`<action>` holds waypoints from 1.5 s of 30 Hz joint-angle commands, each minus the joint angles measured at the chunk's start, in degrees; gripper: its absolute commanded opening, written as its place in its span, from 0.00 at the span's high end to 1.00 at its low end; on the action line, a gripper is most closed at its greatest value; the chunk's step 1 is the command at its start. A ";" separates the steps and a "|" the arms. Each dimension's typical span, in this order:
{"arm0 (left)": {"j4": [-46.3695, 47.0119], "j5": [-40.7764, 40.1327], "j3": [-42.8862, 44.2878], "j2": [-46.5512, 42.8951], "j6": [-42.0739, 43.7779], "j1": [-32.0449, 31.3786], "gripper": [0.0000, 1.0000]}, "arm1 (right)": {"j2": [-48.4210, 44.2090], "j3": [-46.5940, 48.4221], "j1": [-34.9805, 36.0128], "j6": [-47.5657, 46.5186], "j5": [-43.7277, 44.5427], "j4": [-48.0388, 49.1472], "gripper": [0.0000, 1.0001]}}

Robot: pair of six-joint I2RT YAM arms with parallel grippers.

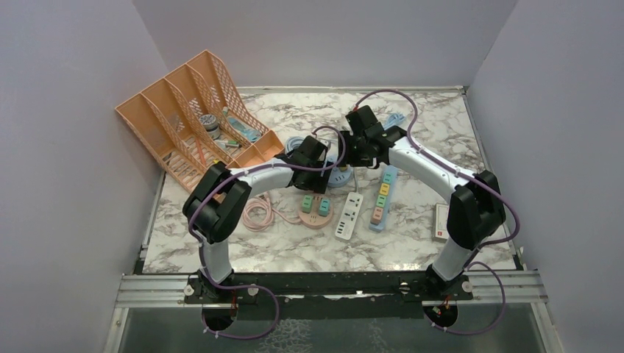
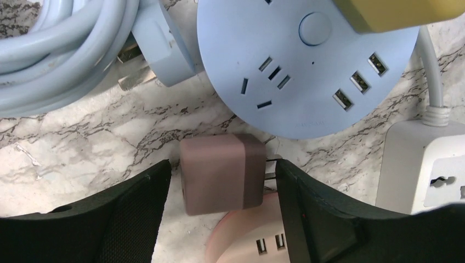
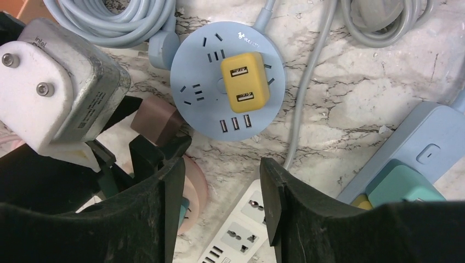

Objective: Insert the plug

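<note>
A mauve-brown plug lies on the marble between my left gripper's fingers, its prongs pointing right and touching the right finger. A small gap shows at the left finger, so the jaws stand open around it. The same plug shows in the right wrist view, left of the round blue socket hub that carries a yellow adapter. My right gripper hangs open and empty over the white strip. The hub sits just beyond the plug.
A pink round hub lies under the left gripper. A coiled pale-blue cable and its plug are to the left. A long blue strip with coloured adapters lies right. An orange file rack stands back left.
</note>
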 commanded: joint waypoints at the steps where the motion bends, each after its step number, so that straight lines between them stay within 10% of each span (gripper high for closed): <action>1: 1.06 -0.87 0.95 2.20 0.80 -0.10 0.31 | -2.21 -0.74 0.08 1.52 0.50 2.15 0.48; 10: 0.71 -1.79 0.90 -0.27 1.65 -0.04 0.56 | -2.41 -0.95 0.06 1.95 -0.03 1.89 0.51; 32: 1.51 26.14 -0.86 -24.46 -1.53 11.58 0.56 | -16.65 -14.40 0.05 4.25 -23.62 31.00 0.51; 38: 11.58 33.60 -5.13 -30.78 4.43 11.58 0.57 | -21.56 -19.86 0.05 21.57 -19.69 41.98 0.47; 45: 11.98 38.46 -5.13 -34.79 15.52 11.56 0.57 | -17.25 -12.77 0.02 19.41 -27.94 35.22 0.46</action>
